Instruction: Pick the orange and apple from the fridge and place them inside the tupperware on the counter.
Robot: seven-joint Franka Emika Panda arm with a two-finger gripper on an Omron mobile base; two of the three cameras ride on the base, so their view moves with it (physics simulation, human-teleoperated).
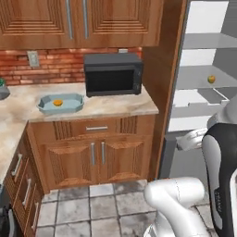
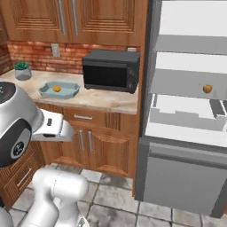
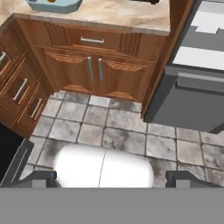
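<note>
The bright orange [image 1: 57, 102] lies inside the pale blue tupperware [image 1: 74, 102] on the counter [image 1: 115, 105], left of the microwave. The duller apple [image 1: 211, 79] sits on a middle shelf of the open fridge [image 1: 199, 69]. From the right base view, the orange [image 2: 56, 89] in the tupperware [image 2: 44, 92] and the apple [image 2: 207, 89] in the fridge [image 2: 186, 84] show again. My gripper [image 3: 113, 178] is open and holds nothing. It hangs low in front of the cabinets and looks down at the tiled floor, far from both fruits. The tupperware [image 3: 65, 5] shows at the hand view's top edge.
A black microwave [image 1: 113, 74] stands at the counter's right end beside the fridge. A potted plant [image 2: 22, 71] sits at the far left. Wooden cabinets [image 3: 94, 70] with bar handles lie below the counter. The fridge's grey bottom drawer [image 2: 186, 177] is shut.
</note>
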